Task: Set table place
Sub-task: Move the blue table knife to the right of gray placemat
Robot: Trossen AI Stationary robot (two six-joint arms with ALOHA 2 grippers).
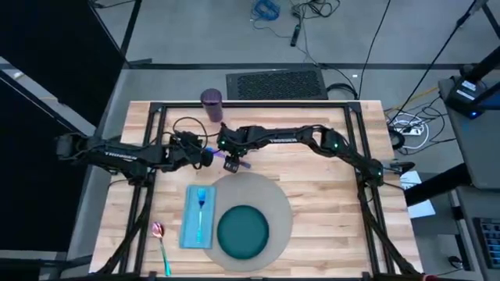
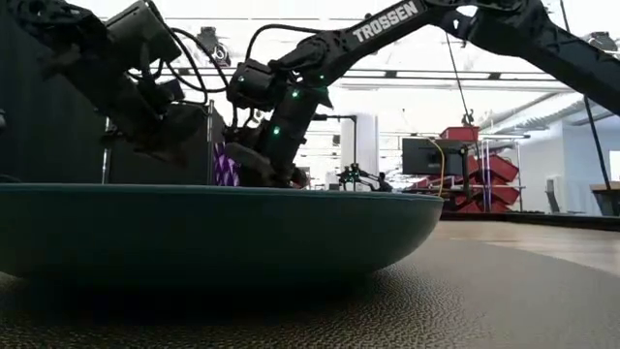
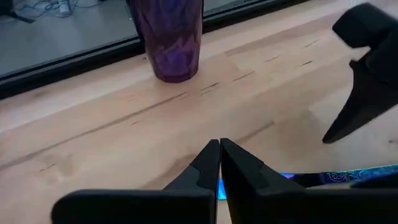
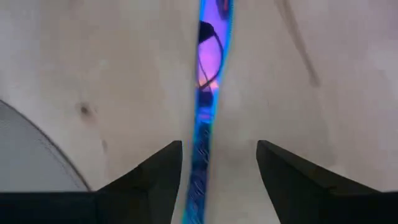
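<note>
One spoon at table's left edge. One fork on one napkin. One plate on one mat. Left gripper pinches one knife; right gripper open astride it. One cup at rear.

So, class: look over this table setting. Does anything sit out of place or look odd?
Yes. The knife is not at the mat: the left gripper holds one end, jaws shut, and the right gripper straddles it, jaws open. The cup stands far off at the table edge. The spoon lies off the mat.
</note>
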